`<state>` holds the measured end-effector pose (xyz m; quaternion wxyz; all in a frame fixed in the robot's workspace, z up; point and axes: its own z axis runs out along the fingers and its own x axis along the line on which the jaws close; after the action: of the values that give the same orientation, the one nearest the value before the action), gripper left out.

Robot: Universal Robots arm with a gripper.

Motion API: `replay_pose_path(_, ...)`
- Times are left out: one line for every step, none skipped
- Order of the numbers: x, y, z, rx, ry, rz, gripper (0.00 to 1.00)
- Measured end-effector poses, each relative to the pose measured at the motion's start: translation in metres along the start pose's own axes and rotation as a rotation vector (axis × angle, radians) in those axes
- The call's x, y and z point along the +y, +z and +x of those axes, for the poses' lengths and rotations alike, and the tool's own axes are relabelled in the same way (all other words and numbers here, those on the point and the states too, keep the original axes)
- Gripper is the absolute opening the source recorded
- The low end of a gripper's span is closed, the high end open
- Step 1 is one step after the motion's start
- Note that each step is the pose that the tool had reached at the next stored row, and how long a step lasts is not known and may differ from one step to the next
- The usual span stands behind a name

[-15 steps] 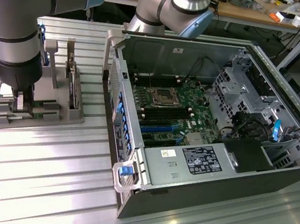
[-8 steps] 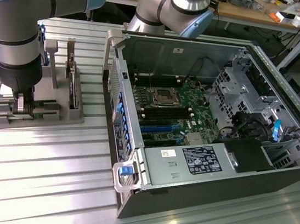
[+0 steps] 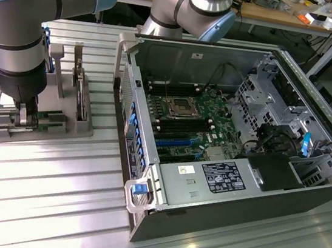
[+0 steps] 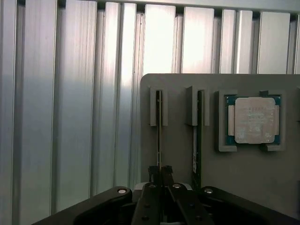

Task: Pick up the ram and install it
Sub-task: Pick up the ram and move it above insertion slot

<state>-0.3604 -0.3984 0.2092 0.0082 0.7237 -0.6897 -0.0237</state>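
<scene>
The thin green ram stick (on edge in a grey slotted holder) is held pinched in the closed black gripper

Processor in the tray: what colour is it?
Processor: silver lid, teal edge; clearest in the wrist view.

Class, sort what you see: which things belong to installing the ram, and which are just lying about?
Job: ram, held by the gripper; grey holder; motherboard in the open computer case.
Lying about: second stick in the holder; processor chip.
</scene>
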Motion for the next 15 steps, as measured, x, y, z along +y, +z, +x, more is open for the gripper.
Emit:
replay_pose_path(0.0, -0.0005, 0.0, 0.0001, 0.0, -0.0001, 0.12)
replay_pose_path(0.0001, -0.0023, 0.0, 0.0001, 0.0, -0.0001, 0.12)
replay_pose_path(0.0003, -0.0063, 0.0, -0.0002, 0.0, 0.0, 0.12)
replay_pose_path(0.0005, -0.0118, 0.0, -0.0004, 0.0, 0.0, 0.12)
replay_pose_path(0.0007, -0.0155, 0.0, -0.0004, 0.0, 0.0, 0.12)
replay_pose_path(0.0009, -0.0209, 0.0, -0.0004, 0.0, 0.0, 0.12)
replay_pose_path(0.0012, -0.0275, -0.001, -0.0004, 0.0, 0.0, 0.12)
replay_pose_path(0.0014, -0.0319, -0.001, -0.0004, 0.0, 0.0, 0.12)
replay_pose_path(0.0015, -0.0349, -0.001, -0.0004, 0.0, -0.0001, 0.12)
replay_pose_path(0.0017, -0.0398, -0.001, -0.0005, 0.0, 0.0, 0.12)
replay_pose_path(0.0021, -0.0478, -0.001, -0.0004, 0.0, 0.0, 0.12)
replay_pose_path(0.0027, -0.0621, -0.001, -0.0005, 0.0, 0.0, 0.12)
replay_pose_path(0.0031, -0.0714, -0.002, -0.0004, 0.0, -0.0001, 0.12)
replay_pose_path(0.0037, -0.084, -0.002, -0.0003, 0.0, -0.0001, 0.12)
replay_pose_path(0.0041, -0.0926, -0.002, -0.0004, 0.0, 0.0, 0.12)
